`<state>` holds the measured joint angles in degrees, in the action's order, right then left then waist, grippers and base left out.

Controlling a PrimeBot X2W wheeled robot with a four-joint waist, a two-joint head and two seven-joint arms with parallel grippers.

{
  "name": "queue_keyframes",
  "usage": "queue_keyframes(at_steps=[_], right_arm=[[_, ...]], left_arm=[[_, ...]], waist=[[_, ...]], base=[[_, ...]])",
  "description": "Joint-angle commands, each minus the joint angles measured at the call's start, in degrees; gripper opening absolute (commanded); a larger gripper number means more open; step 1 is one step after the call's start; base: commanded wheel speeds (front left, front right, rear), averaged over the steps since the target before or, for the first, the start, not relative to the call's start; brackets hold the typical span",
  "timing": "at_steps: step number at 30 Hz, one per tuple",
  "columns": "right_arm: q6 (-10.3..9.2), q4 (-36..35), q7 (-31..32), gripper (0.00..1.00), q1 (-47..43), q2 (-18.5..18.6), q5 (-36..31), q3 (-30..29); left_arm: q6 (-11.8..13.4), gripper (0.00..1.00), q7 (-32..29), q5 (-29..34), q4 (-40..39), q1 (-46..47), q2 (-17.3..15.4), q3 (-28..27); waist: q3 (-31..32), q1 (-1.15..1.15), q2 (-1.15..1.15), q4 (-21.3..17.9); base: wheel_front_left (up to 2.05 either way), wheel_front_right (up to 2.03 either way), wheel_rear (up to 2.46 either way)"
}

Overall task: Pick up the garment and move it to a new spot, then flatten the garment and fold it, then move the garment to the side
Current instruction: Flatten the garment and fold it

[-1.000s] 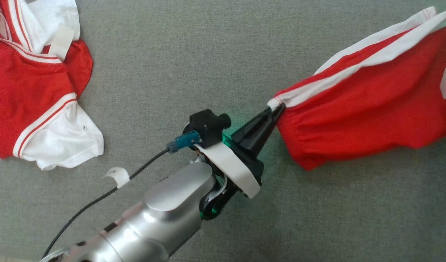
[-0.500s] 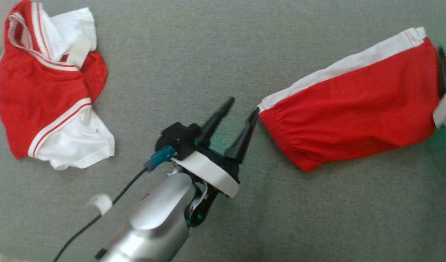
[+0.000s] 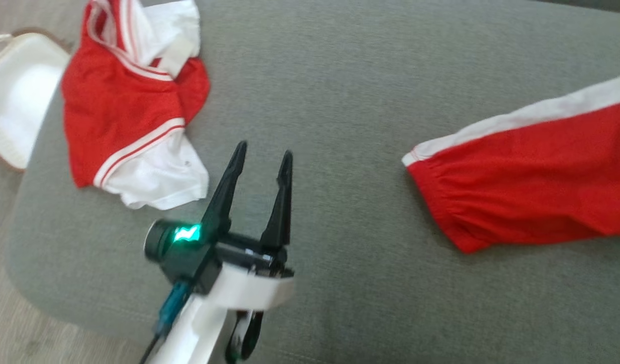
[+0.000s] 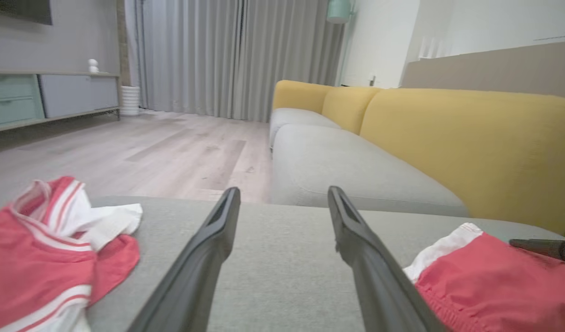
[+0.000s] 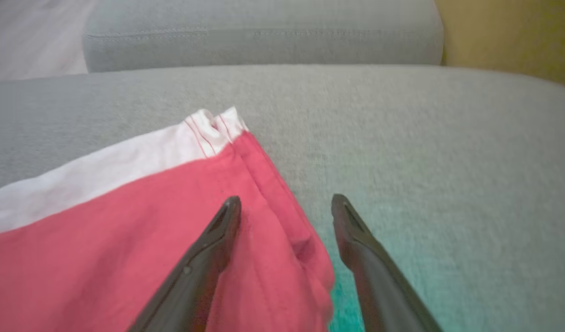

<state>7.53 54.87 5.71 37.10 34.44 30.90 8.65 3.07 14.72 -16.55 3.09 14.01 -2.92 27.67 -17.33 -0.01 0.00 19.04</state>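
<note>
Grey fabric cushion point(image 3: 340, 76), broad and flat, rounded at its left corner. Pale wood floor point(image 4: 172, 152) beyond it. Yellow-backed sofa point(image 4: 448, 138) with grey seats behind, grey curtains point(image 4: 208, 55) at the far wall.

Container: 1 white tub point(image 3: 16, 96) on the floor, just beside the cushion's left corner in the head view. Interior looks pale; contents cannot be made out.

Cloth on the cushion, 2 pieces:
- red garment point(image 3: 532, 192) with a white band along its upper edge, lying spread out at the right, gathered end toward the middle; it runs off the right edge of the head view.
- crumpled red-and-white garment point(image 3: 128, 111) at the upper left, near the tub, well apart from the first.

Left gripper point(image 3: 264, 149): 2 dark fingers spread wide, gripping nothing, over bare cushion between the 2 pieces, touching neither. Green light glows at its base. In its wrist view, the left gripper point(image 4: 283, 191) has grey fabric between its fingers.

Right gripper point(image 5: 286, 199): fingers spread wide, clamped on nothing. 1 finger hangs over the red cloth, the other over grey cushion, the garment's hem running between them. Contact with the cloth cannot be told.
</note>
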Motion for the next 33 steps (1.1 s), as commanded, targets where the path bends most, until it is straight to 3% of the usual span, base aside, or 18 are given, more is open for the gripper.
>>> queue_keyframes(at_steps=[1, 3, 4, 5, 6, 12, 24, 33], right_arm=[[-0.04, 0.07, 1.19, 1.00, -1.60, 2.15, 1.71, -0.31], [-0.04, 0.92, 2.91, 1.00, -2.41, 2.40, 3.12, -0.63], [-0.04, 1.00, 3.59, 0.84, -2.74, 2.28, 3.95, -0.77], [-0.04, 0.61, 4.29, 0.38, -3.11, 2.01, 4.82, -0.59], [-0.04, 0.02, 4.86, 0.00, -3.50, 1.74, 5.73, -0.41], [-0.04, -1.36, 2.55, 0.00, -4.24, 1.71, 6.86, -0.80], [-0.04, 3.38, 0.74, 0.00, -6.64, 2.05, 3.97, -2.92], [-0.04, -2.70, -5.74, 0.00, -7.39, -2.17, 4.44, -2.99]], left_arm=[[0.48, 1.00, 0.28, 1.24, -2.78, -1.13, -0.04, -2.52], [0.86, 1.00, 0.28, 2.11, -3.80, -2.79, -0.02, -3.35], [0.89, 1.00, 0.28, 2.34, -4.08, -3.48, -0.01, -3.65], [0.92, 1.00, 0.28, 2.44, -4.34, -4.04, 0.00, -4.01], [0.85, 1.00, 0.28, 2.56, -4.50, -4.49, 0.00, -4.31], [0.21, 1.00, 0.28, 4.13, -3.93, -5.67, 0.02, -5.09], [-0.35, 1.00, 0.28, 5.86, -2.17, -7.85, 0.03, -7.41], [-1.32, 1.00, 0.28, 6.65, -1.35, -9.82, 0.03, -8.59]], waist=[[0.54, 0.01, 0.00, 1.27], [0.81, 0.01, 0.00, 1.88], [0.91, 0.01, 0.00, 2.00], [0.98, 0.01, 0.00, 2.03], [1.06, 0.01, 0.00, 1.93], [2.43, 0.01, 0.00, -0.61], [7.63, 0.01, 0.00, -8.90], [11.73, 0.01, 0.00, -12.62]], base=[[0.00, 0.00, 0.00], [0.00, 0.00, 0.00], [0.00, 0.00, 0.00], [0.00, 0.00, 0.00], [0.00, 0.00, 0.00], [0.00, 0.00, 0.00], [0.00, 0.00, 0.00], [0.00, 0.00, 0.00]])
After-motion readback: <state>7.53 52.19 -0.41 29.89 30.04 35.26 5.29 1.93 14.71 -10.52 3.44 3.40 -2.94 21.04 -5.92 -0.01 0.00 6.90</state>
